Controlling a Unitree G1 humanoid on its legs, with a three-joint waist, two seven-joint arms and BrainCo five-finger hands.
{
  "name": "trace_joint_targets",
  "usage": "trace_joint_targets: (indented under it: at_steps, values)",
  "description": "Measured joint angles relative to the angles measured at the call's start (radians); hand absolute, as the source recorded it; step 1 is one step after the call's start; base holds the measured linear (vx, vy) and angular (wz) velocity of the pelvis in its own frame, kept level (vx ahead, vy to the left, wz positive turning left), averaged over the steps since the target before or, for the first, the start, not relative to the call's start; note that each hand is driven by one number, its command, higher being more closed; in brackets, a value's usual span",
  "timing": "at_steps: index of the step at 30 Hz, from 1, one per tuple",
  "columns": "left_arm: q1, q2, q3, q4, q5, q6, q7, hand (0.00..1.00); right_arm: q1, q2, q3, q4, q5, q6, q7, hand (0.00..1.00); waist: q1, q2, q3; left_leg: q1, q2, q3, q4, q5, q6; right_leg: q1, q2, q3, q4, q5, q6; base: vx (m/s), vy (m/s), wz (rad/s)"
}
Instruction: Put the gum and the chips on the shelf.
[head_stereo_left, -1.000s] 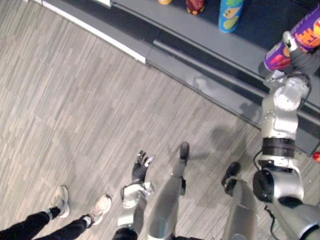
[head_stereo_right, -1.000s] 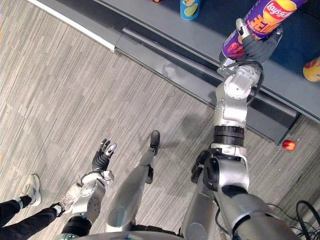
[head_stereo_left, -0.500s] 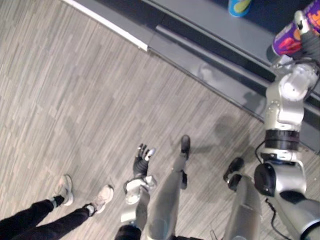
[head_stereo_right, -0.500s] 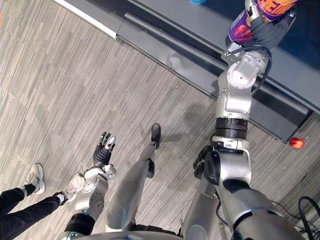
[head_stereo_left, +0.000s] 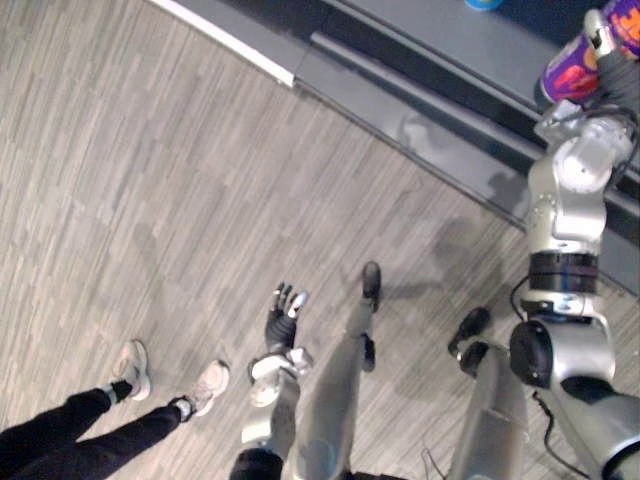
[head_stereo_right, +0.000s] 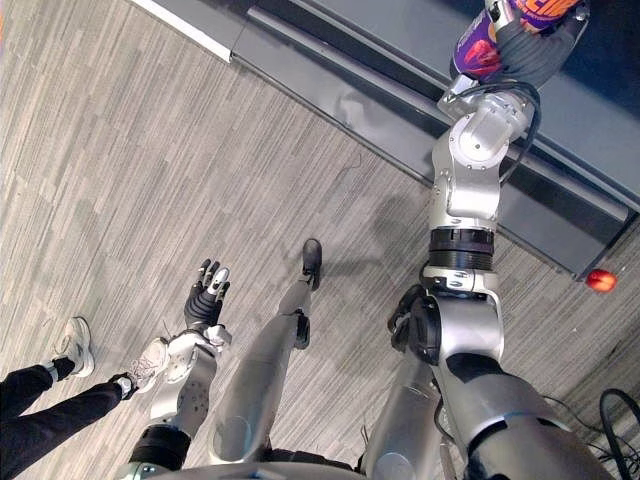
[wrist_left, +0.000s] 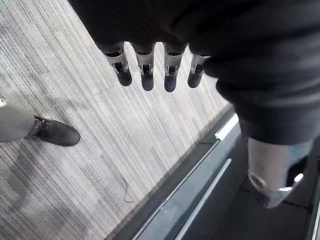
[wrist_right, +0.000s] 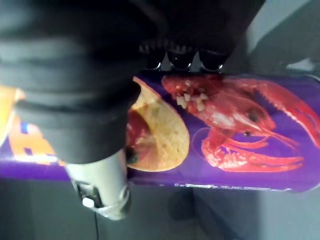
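Observation:
A purple chips can (head_stereo_left: 566, 82) with a red lobster picture (wrist_right: 240, 125) lies tilted in my right hand (head_stereo_right: 531, 52), above the dark grey shelf board (head_stereo_right: 400, 45). The hand's thumb (wrist_right: 99, 184) and fingers curl round the can's body. Whether the can's lower end (head_stereo_right: 474, 60) touches the board I cannot tell. My left hand (head_stereo_left: 283, 316) hangs low over the floor, far from the shelf, with its fingers (wrist_left: 146, 74) straight and nothing in it.
The shelf's lower ledge (head_stereo_left: 420, 135) and a white floor strip (head_stereo_left: 225, 38) run diagonally across the top. A person's legs and pale shoes (head_stereo_left: 205, 385) stand at the lower left. A small red object (head_stereo_right: 601, 280) lies on the floor by the shelf's right end.
The whole picture has shifted, so the camera moved. My right hand stays shut on the chips can at the shelf. The left hand hangs as before.

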Motion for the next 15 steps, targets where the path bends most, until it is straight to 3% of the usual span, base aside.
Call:
trace_joint_targets:
  at_steps: [6, 15]
  values:
    - [0.000, 0.000, 0.000, -0.004, -0.001, 0.000, 0.000, 0.00, -0.031, -0.005, 0.003, 0.053, 0.000, 0.000, 0.000, 1.00, 0.003, 0.000, 0.000, -0.013, -0.001, 0.002, 0.002, 0.001, 0.000, -0.016, -0.003, 0.002, 0.006, 0.000, 0.000, 0.01, -0.018, 0.00]
    - [0.002, -0.001, -0.019, -0.028, -0.038, -0.003, -0.001, 0.00, -0.069, -0.081, 0.033, 0.116, 0.001, -0.009, -0.001, 1.00, 0.016, 0.000, 0.000, -0.022, -0.006, 0.011, 0.003, 0.004, 0.004, -0.036, -0.009, 0.013, 0.017, -0.002, -0.002, 0.00, -0.003, 0.00]
